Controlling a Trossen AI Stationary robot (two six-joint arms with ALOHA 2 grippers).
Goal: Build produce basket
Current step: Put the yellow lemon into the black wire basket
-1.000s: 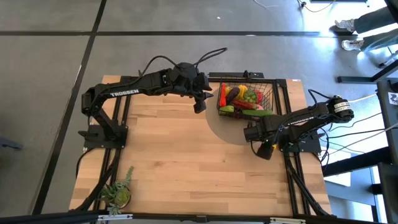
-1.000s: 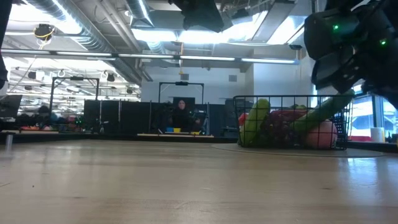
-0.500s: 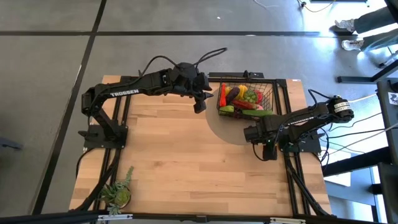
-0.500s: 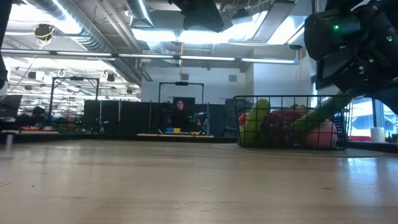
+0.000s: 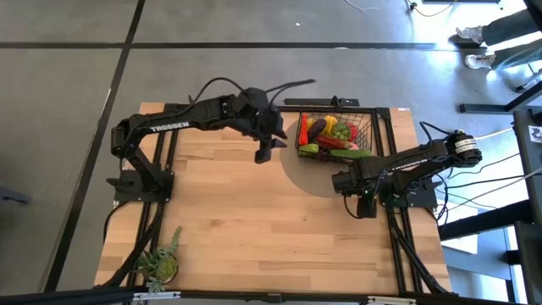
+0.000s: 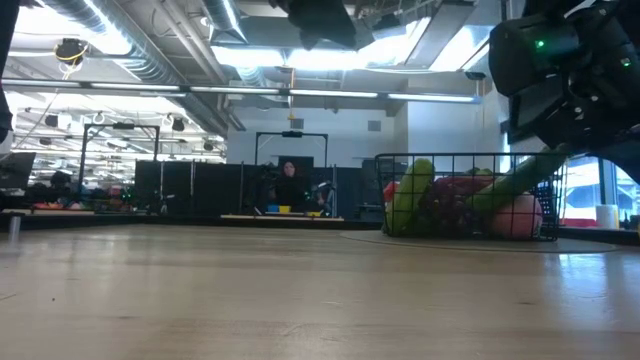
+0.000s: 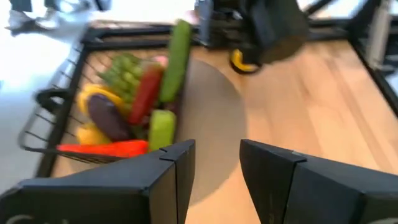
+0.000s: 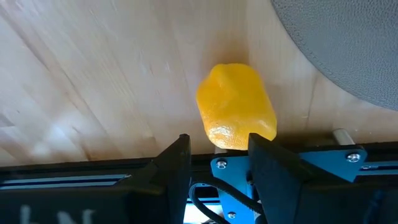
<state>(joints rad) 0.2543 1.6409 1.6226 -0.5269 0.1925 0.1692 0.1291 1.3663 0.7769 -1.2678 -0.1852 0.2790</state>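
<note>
The black wire basket (image 5: 334, 110) stands at the table's far right on a grey round mat. It holds the produce (image 5: 330, 135): grapes, peppers, an eggplant and a cucumber that leans on the rim (image 7: 177, 56). A yellow lemon (image 8: 236, 109) lies on the wood near the table's right edge. My right gripper (image 8: 219, 143) points down right over it, open, with its fingertips above the lemon's nearer end. My left gripper (image 5: 264, 155) hangs open and holds nothing, high above the table to the left of the basket (image 7: 37, 146).
A potted plant (image 5: 161, 263) stands at the near left corner. The grey mat (image 8: 348, 50) reaches close to the lemon. A metal rail (image 8: 348, 152) runs along the table's edge beside the lemon. Bare wood fills the middle and left of the table. A person (image 6: 292, 185) sits far back in the room.
My right gripper has rolled about its own axis above the lemon, staying in place; it now hides the lemon in the high view. My left gripper has turned and swung a little toward the table's left and near side, staying high.
</note>
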